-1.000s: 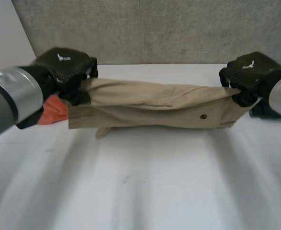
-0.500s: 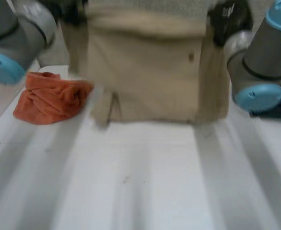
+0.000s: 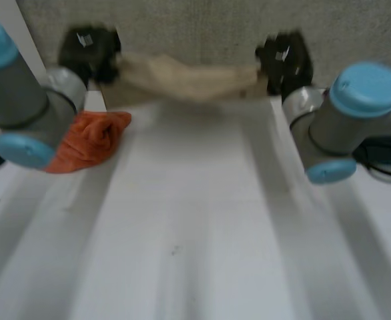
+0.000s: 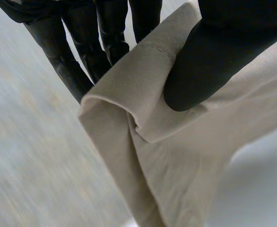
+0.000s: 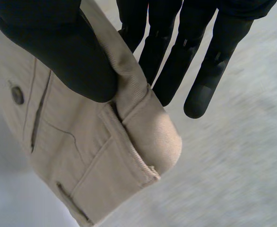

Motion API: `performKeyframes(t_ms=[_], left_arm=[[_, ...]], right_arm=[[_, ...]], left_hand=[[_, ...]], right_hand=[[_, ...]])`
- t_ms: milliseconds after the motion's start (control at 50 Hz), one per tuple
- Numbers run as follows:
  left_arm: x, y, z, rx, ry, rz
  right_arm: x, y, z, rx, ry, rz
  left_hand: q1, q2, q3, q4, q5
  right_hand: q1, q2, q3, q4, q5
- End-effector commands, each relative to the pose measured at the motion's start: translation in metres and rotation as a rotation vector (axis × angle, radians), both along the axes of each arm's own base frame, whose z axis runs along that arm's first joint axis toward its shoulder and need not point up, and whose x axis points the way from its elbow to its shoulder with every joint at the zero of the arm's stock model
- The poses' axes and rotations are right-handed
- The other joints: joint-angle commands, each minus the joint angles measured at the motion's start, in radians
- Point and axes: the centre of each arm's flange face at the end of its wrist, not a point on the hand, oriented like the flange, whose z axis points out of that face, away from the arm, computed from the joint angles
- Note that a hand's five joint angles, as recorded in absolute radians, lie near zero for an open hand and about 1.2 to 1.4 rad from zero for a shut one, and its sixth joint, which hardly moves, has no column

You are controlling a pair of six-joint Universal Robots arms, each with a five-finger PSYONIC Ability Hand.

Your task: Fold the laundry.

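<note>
Trousers, hanging high a moment ago, now swung out taut between left hand and right hand; fingers pinching each end; probably laying flat to fold.

The trousers are noted as plain beige, unpatterned, with one dark button. The left hand and right hand are recorded black, and a crumpled cloth orange. The table is logged white, the wall mottled grey.
</note>
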Motion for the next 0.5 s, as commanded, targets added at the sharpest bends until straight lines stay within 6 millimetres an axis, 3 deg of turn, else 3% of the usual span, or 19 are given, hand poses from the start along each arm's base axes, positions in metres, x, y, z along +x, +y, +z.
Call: performKeyframes(t_ms=[20, 60, 120, 200, 300, 440, 500], left_arm=[[-0.005, 0.025, -0.094, 0.221, -0.201, -0.036], [-0.005, 0.039, -0.106, 0.275, -0.264, -0.053], [-0.001, 0.054, -0.109, 0.331, -0.315, -0.066], [0.008, 0.081, -0.097, 0.422, -0.368, -0.090], [0.021, 0.129, -0.074, 0.548, -0.413, -0.150], [0.041, 0.194, -0.071, 0.760, -0.593, -0.240], [0.046, 0.211, -0.073, 0.828, -0.665, -0.280]], right_arm=[[-0.013, 0.010, -0.084, 0.186, 0.156, -0.006], [-0.021, 0.018, -0.097, 0.224, 0.222, -0.017], [-0.030, 0.030, -0.097, 0.256, 0.273, -0.024], [-0.044, 0.056, -0.082, 0.327, 0.346, -0.016], [-0.065, 0.107, -0.068, 0.501, 0.518, 0.039], [-0.098, 0.154, -0.052, 0.723, 0.740, 0.078], [-0.114, 0.173, -0.047, 0.841, 0.830, 0.107]], left_hand=[[0.251, 0.197, 0.206, 0.201, 0.208], [0.251, 0.197, 0.206, 0.201, 0.208], [0.251, 0.197, 0.206, 0.201, 0.208], [0.251, 0.197, 0.206, 0.201, 0.208], [0.251, 0.197, 0.206, 0.201, 0.208], [0.251, 0.197, 0.206, 0.201, 0.208], [0.251, 0.197, 0.206, 0.201, 0.208]], right_hand=[[0.288, 0.216, 0.207, 0.198, 0.206], [0.288, 0.216, 0.207, 0.198, 0.206], [0.288, 0.216, 0.207, 0.198, 0.206], [0.288, 0.216, 0.207, 0.198, 0.206], [0.288, 0.216, 0.207, 0.198, 0.206], [0.288, 0.216, 0.207, 0.198, 0.206], [0.288, 0.216, 0.207, 0.198, 0.206]])
